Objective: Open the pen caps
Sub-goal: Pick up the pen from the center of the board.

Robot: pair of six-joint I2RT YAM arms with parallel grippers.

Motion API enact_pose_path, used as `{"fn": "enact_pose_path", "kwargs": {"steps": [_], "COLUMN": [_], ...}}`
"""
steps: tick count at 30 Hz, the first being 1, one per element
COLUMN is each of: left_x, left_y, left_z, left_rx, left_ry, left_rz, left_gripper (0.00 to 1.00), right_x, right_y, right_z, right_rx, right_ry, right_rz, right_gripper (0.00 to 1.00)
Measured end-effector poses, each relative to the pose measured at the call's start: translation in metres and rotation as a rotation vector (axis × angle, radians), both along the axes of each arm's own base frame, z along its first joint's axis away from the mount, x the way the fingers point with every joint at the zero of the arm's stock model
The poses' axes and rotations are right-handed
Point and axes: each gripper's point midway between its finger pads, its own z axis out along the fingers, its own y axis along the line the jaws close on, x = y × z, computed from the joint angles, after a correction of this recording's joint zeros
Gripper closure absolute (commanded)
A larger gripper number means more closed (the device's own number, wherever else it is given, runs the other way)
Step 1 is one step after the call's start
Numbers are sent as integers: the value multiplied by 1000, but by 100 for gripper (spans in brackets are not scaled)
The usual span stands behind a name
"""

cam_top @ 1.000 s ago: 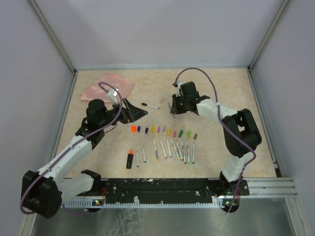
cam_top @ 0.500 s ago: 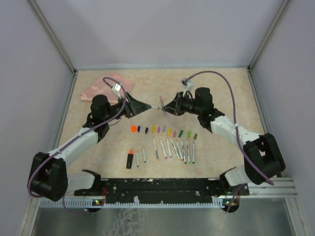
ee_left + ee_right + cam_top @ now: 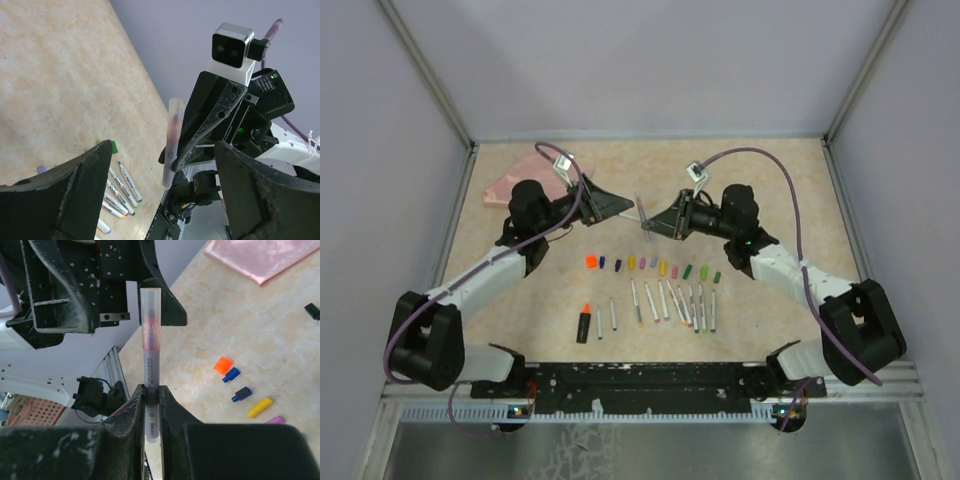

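One pen (image 3: pixel 150 367) pinched at barrel by right gripper (image 3: pixel 151 392), off table (image 3: pixel 770 180); clear cap (image 3: pixel 151 315) still on, facing left gripper (image 3: pixel 162 150), spread wide; loose caps (image 3: pixel 650 266) rowed on table

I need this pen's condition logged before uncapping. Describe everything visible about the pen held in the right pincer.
The pen has a thin, greyish translucent plastic barrel printed with small text and a barcode. Its clear cap is on, with a pink-red tip showing through it. The right pincer is shut on the lower barrel and holds the pen off the table, cap end pointed at the open left pincer. Whether the left pincer touches the cap cannot be told.
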Motion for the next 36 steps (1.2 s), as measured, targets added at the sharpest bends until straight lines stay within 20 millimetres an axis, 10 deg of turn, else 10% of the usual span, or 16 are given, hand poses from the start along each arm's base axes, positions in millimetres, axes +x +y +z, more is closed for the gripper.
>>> {"fn": "enact_pose_path", "kwargs": {"steps": [19, 27, 32, 36], "left_x": [-10, -16, -20, -25], "left_y": [-18, -20, -19, -19], "left_z": [-3, -1, -2, -2], "left_rx": [18, 20, 19, 18], "left_ry": [6, -4, -2, -5], "left_rz": [-55, -74, -77, -80], "left_gripper": [54, 100, 100, 100], "right_x": [-29, -34, -35, -37], "right_y": [23, 26, 26, 25], "right_z": [1, -3, -4, 1], "right_rx": [6, -5, -9, 2], "right_ry": [8, 23, 31, 27], "right_rz": [104, 116, 116, 109], "right_gripper": [100, 100, 61, 54]}}
